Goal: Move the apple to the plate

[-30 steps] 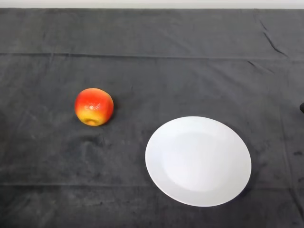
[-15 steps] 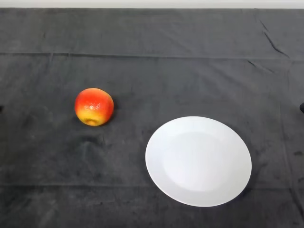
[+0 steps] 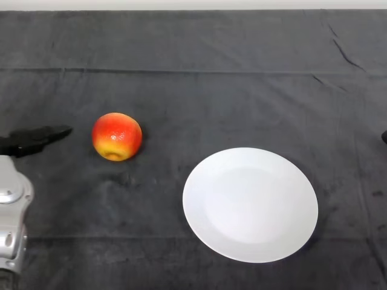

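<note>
A red and yellow apple (image 3: 117, 136) sits on the dark cloth at the left of the head view. A white round plate (image 3: 250, 204) lies empty to its lower right, apart from it. My left hand (image 3: 31, 139) has come in at the left edge, a short way left of the apple and not touching it. Its fingers are stretched out straight toward the apple and hold nothing. The silver-grey forearm (image 3: 11, 211) shows below the hand.
The dark cloth (image 3: 199, 90) covers the whole table and has folds and creases along the back and at the right. A small dark object (image 3: 384, 137) shows at the right edge.
My left arm and hand have come into view from the lower left and now reach toward the apple. The apple and the plate sit slightly further left in the view.
</note>
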You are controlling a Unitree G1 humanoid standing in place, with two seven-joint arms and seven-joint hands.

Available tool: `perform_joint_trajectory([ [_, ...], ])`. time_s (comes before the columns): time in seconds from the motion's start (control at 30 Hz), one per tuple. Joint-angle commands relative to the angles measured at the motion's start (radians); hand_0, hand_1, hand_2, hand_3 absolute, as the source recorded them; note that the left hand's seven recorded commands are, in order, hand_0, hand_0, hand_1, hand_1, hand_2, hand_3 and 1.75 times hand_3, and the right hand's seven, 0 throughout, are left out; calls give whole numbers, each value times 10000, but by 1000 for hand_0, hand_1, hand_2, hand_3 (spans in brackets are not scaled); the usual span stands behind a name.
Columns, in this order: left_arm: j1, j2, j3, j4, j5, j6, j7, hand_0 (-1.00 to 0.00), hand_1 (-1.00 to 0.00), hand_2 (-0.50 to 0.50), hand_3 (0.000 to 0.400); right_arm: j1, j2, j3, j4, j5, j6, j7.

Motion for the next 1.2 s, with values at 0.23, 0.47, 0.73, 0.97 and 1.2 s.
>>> perform_joint_trajectory([
  [0.23,-239,-227,-807,141,172,384,-408,0,0,0,0,-275,-427,-177,-6,-41,100,-24],
  [0.47,-705,-428,-1477,724,86,546,-661,0,0,0,0,-270,-423,-180,-19,-33,102,-38],
  [0.73,-1419,-617,-2018,1964,-93,356,-944,0,0,0,0,-269,-424,-182,-23,-25,106,-47],
  [0.97,-2108,-834,-2378,3467,-260,-66,-1155,0,0,0,0,-272,-429,-183,-17,-19,112,-49],
  [1.2,-2789,-1100,-2679,4799,-417,-280,-1327,0,0,0,0,-280,-437,-183,-3,-16,119,-46],
])
